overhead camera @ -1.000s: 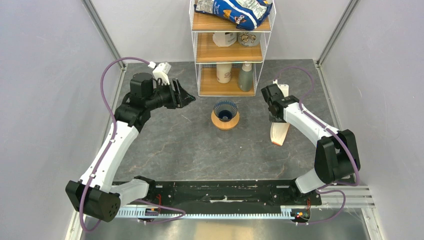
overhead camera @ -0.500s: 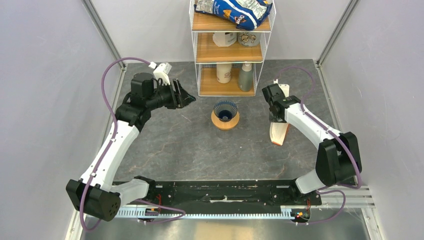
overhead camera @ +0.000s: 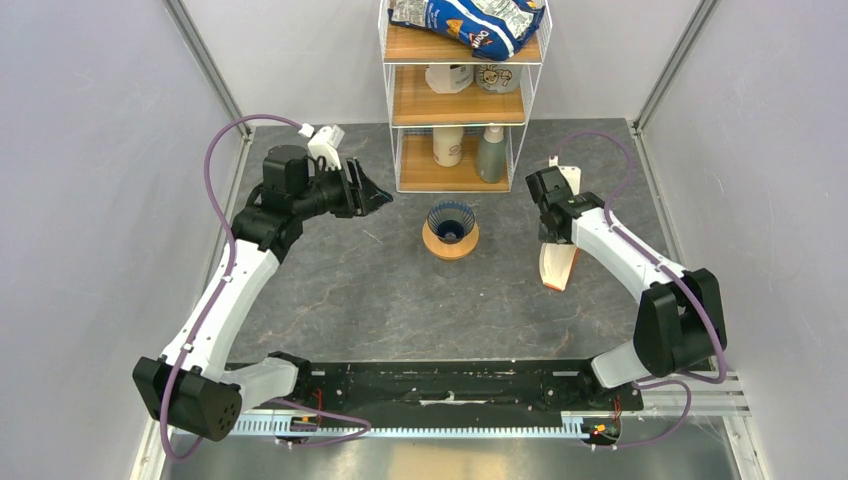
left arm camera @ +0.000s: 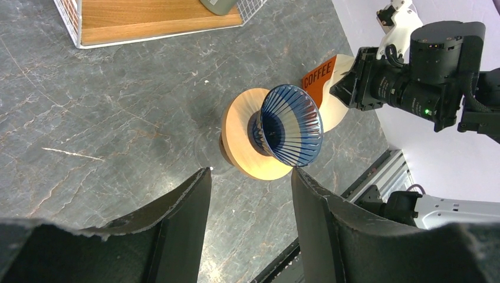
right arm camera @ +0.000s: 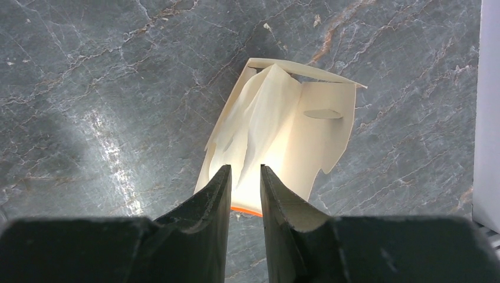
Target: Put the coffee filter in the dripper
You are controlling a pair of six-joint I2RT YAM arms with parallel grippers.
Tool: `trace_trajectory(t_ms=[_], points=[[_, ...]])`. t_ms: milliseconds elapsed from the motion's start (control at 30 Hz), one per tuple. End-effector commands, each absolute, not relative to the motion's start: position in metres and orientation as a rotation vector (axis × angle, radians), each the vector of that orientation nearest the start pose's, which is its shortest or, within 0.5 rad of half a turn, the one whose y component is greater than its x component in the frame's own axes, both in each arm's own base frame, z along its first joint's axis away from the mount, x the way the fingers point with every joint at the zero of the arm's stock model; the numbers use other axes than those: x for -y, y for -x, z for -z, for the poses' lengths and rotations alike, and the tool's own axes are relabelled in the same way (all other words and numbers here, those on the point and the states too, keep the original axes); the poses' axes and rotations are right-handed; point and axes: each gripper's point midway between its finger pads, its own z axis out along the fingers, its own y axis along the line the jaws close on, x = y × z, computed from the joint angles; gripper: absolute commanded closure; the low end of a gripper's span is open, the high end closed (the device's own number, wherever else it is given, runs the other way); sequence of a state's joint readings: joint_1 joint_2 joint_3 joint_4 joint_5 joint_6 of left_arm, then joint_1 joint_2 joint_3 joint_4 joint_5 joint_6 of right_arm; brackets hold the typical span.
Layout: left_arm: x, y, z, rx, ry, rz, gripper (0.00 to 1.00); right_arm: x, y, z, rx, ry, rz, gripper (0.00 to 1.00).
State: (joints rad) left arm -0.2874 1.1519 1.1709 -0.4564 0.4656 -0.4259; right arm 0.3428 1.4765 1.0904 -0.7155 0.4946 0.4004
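Observation:
The dark blue ribbed dripper (overhead camera: pixel 451 220) sits on an orange-tan ring (overhead camera: pixel 450 245) at mid table; it also shows in the left wrist view (left arm camera: pixel 292 125). An upright white-and-tan filter bundle (overhead camera: pixel 557 268) stands to its right, with thin white filter sheets (right arm camera: pixel 259 118) fanning out of its open top. No single filter is apart from it. My right gripper (right arm camera: pixel 246 171) hovers just over the bundle's top, jaws a narrow gap apart, holding nothing I can see. My left gripper (left arm camera: pixel 250 174) is open and empty, raised left of the dripper.
A white wire shelf rack (overhead camera: pixel 462 95) with wooden boards stands behind the dripper, holding bottles and a blue snack bag (overhead camera: pixel 470 20). Grey walls close in on both sides. The bundle's orange "COFFEE" label (left arm camera: pixel 318 82) faces the dripper.
My right gripper has shifted slightly back and to the right over the bundle. The left arm has barely moved.

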Motion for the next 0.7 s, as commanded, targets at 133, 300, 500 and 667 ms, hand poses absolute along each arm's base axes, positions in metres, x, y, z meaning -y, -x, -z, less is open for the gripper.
trace_trajectory(t_ms=[133,300,500,667], points=[[0.191,-0.303,-0.3,-2.034,-0.176,0.939,0.4,-0.04,-0.338,-0.114,-2.456,-0.26,0.388,0.69],[0.191,-0.304,-0.301,-2.033,-0.176,0.934,0.4,-0.034,-0.337,-0.111,-2.466,-0.263,0.421,0.72],[0.192,-0.304,-0.299,-2.039,-0.181,0.939,0.4,-0.032,-0.33,-0.111,-2.469,-0.265,0.423,0.74],[0.193,-0.305,-0.3,-2.037,-0.183,0.946,0.4,-0.028,-0.327,-0.108,-2.473,-0.262,0.441,0.74]])
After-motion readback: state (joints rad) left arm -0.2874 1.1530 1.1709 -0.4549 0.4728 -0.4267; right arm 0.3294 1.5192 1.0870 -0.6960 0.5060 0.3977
